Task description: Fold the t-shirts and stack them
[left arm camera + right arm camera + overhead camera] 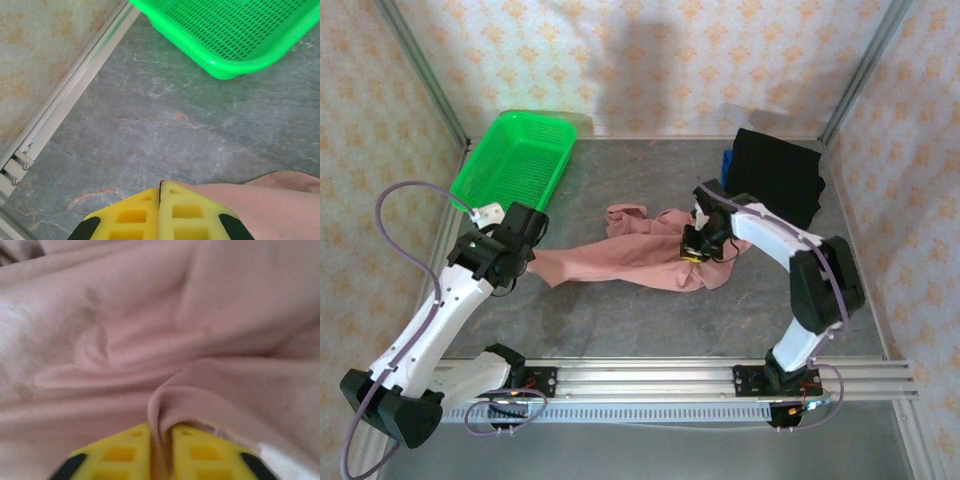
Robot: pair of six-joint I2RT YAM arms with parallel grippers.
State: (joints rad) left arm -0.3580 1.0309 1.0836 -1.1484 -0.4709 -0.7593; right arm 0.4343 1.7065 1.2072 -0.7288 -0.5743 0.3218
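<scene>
The right claw (pixel 161 432) was clamped on a fold of the pink t-shirt (pixel 620 262), which lay crumpled mid-frame on the desk (pixel 640 320), while the left claw (pixel 160 187) pinched its left end.

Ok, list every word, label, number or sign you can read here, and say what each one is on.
No text is readable in these pictures.
pink t-shirt: a few faint dark smudges in the right wrist view, too blurred to read.
black t-shirt: plain, no text visible.
green basket: no label or marking visible.
</scene>
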